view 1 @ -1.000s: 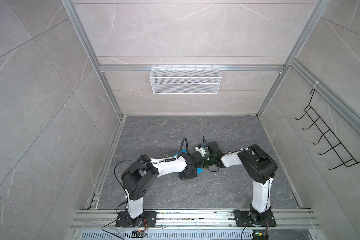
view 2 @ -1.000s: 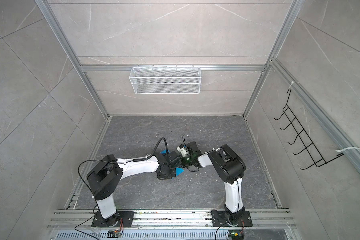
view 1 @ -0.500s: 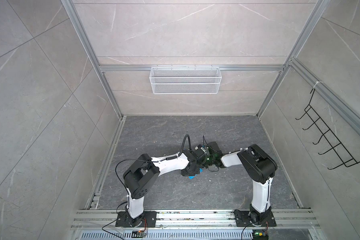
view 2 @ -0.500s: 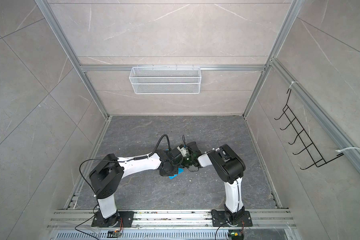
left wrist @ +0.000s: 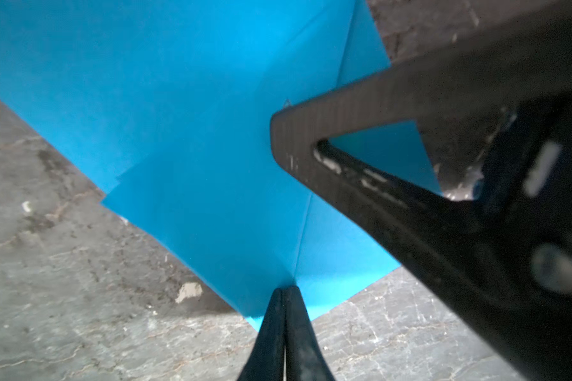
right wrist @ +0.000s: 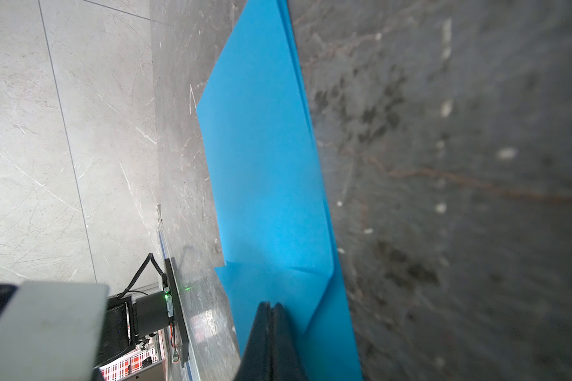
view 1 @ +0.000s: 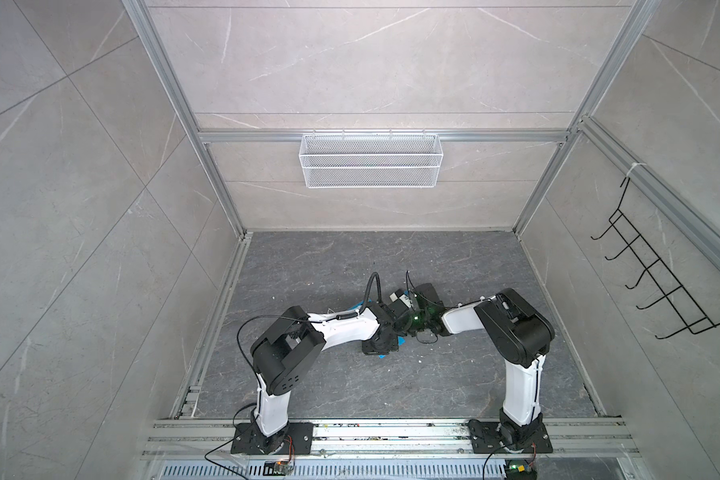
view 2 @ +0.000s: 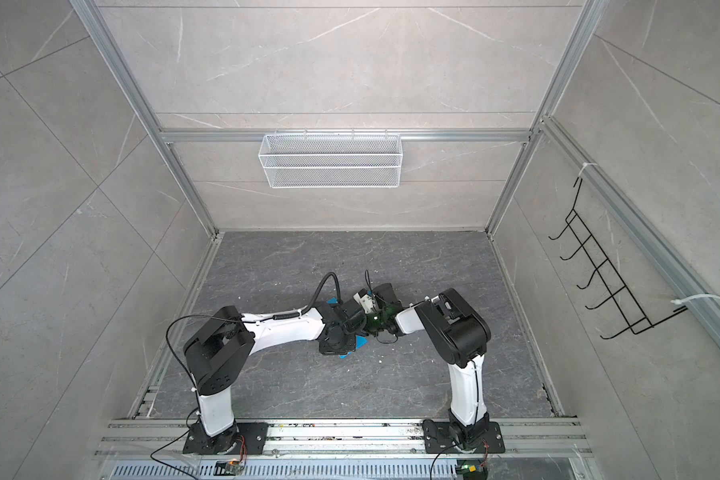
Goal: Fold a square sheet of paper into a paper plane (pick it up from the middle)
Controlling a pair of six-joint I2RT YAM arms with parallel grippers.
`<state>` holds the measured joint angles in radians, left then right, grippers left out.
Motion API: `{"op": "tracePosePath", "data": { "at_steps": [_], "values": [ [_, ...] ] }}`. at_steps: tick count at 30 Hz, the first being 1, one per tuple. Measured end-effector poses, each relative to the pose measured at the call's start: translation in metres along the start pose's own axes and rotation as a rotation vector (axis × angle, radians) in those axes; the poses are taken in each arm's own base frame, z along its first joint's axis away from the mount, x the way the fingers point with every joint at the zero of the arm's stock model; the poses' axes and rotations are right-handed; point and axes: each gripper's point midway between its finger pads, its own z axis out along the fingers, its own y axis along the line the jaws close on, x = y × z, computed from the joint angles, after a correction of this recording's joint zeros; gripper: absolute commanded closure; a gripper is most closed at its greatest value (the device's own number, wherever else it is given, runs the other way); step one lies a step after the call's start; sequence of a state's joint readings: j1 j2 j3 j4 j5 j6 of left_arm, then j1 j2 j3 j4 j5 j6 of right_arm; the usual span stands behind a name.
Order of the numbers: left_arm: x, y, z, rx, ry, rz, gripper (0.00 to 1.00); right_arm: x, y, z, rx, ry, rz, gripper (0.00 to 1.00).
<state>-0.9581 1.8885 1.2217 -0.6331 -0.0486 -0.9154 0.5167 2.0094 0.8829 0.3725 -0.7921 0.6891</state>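
The square sheet of paper (left wrist: 195,132) is bright blue, partly folded with creases and overlapping layers, and lies on the grey floor. In both top views only small blue bits (view 1: 399,341) (view 2: 360,341) show under the two wrists. My left gripper (left wrist: 286,292) (view 1: 381,345) is shut on a crease near a corner, where the paper stands slightly off the floor. My right gripper (right wrist: 271,306) (view 1: 398,332) is shut, and its fingers (left wrist: 311,148) rest flat on the sheet (right wrist: 261,165) beside the left one. No finished paper plane shows.
A white wire basket (view 1: 371,166) hangs on the back wall and a black hook rack (view 1: 661,282) on the right wall. Aluminium rails (view 1: 371,432) carry both arm bases at the front. Small white flecks (left wrist: 189,292) lie on the floor.
My left wrist has shifted a little toward the right arm, covering more of the blue paper. The right arm has stayed put.
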Motion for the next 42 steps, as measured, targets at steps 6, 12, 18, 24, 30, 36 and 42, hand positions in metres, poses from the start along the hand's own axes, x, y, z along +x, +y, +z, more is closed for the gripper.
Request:
{"op": "tracePosePath", "data": {
  "at_steps": [6,12,18,24,30,36,42],
  "values": [
    [0.010,-0.001,-0.001,-0.005,0.017,0.020,0.95,0.000,0.000,0.000,0.000,0.000,0.004,1.00],
    [0.015,0.000,-0.002,-0.003,0.040,0.023,0.97,0.000,0.000,0.000,-0.001,0.000,0.009,1.00],
    [0.026,0.003,-0.007,0.002,0.092,0.030,0.95,0.000,0.000,0.000,-0.001,0.000,0.014,1.00],
    [0.006,0.006,-0.037,0.114,0.038,-0.021,0.77,-0.002,0.001,-0.002,0.017,-0.002,0.023,0.95],
    [-0.029,0.033,-0.057,0.242,-0.068,-0.177,0.62,-0.006,0.009,-0.019,0.079,-0.033,0.031,0.72],
    [-0.043,0.043,-0.047,0.294,-0.108,-0.246,0.54,-0.018,0.035,-0.042,0.097,-0.111,-0.040,0.56],
    [-0.055,0.035,-0.048,0.359,-0.150,-0.252,0.58,-0.015,0.027,-0.045,0.138,-0.113,-0.030,0.55]
  ]
}}
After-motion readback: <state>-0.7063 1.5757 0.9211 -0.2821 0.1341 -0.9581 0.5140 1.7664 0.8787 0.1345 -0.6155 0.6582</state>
